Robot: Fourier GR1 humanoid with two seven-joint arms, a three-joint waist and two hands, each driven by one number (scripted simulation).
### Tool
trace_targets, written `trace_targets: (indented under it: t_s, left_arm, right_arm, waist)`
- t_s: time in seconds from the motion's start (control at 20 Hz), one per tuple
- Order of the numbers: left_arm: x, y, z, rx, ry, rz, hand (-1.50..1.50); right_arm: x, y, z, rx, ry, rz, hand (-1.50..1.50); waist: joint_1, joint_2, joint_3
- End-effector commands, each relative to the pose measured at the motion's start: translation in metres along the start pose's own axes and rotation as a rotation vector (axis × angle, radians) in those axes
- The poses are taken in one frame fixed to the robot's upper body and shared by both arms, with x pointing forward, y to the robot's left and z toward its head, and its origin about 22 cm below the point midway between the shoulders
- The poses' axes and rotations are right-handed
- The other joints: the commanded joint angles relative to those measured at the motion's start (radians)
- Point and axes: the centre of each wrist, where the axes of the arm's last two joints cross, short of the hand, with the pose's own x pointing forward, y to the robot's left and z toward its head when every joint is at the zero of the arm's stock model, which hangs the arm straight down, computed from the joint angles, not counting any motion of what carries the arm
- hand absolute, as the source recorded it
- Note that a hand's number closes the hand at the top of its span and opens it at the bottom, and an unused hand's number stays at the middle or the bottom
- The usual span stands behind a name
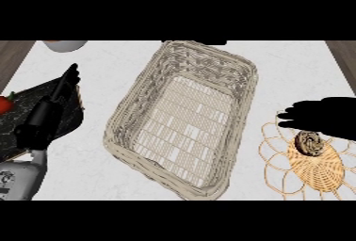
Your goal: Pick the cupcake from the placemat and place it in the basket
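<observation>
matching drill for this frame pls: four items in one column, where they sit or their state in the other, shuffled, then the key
Items:
1. basket
2. cupcake
3. left hand
4. right hand

Place or state:
A. on the woven placemat, lower right
B. middle of the counter, holding nothing
C. open, over the dark board at the left edge
D. just above the cupcake at the right edge, fingers pointing left

Pairs: 1-B, 2-A, 3-C, 4-D
</observation>
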Motion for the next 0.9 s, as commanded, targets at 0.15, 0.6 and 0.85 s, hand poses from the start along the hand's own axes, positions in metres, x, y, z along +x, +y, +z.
trace_targets:
  t_s: [0.15,0.6,0.85]
  left_arm:
    - [0.005,0.008,-0.001,0.019,0.010,-0.015,0.00]
    - [-0.003,0.004,-0.009,0.028,0.010,-0.013,0.00]
    - [-0.001,0.016,0.008,0.018,0.008,-0.004,0.00]
  right_arm:
    - [-0.016,0.029,-0.035,0.083,-0.040,-0.009,-1.50]
    - [-0.032,0.041,-0.050,0.018,-0.083,0.006,-1.50]
    - [-0.037,0.075,-0.050,-0.012,-0.067,-0.013,-1.50]
  waist:
    - [-0.011,-0.003,0.000]
    - [-0.020,-0.004,0.000]
    - [-0.021,-0.005,0.000]
